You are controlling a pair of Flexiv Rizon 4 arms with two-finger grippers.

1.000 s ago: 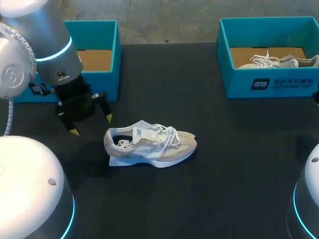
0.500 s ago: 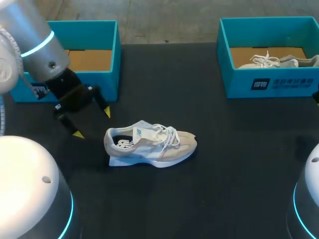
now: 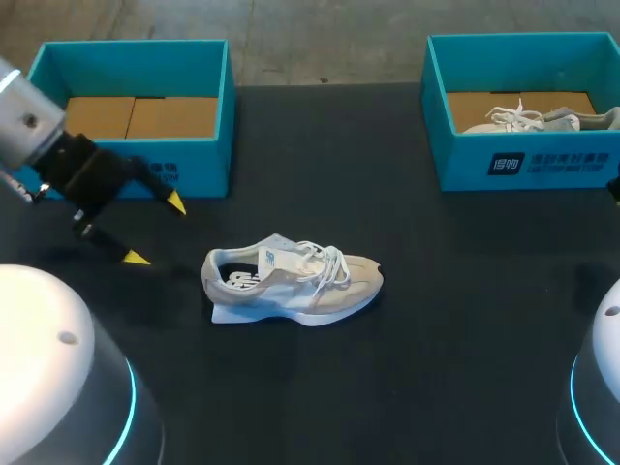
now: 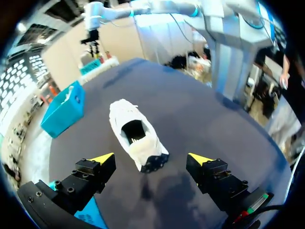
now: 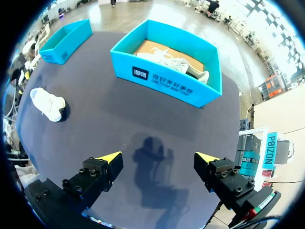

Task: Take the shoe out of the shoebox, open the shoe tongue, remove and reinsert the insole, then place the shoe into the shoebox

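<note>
1. The black table (image 3: pixel 407 339) bears a left shoebox (image 3: pixel 194 174) and a right shoebox (image 3: pixel 523 160) holding a second shoe (image 3: pixel 533 118).
2. The shoe (image 3: pixel 291 281) stands upright mid-table, outside both boxes.
3. The left gripper (image 3: pixel 155 231) hangs open near its heel.
4. The right gripper (image 5: pixel 158 157), open, shows in its wrist view.

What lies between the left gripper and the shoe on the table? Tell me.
Nothing. In the head view, only bare black tabletop separates the open left gripper from the heel of the shoe.
</note>
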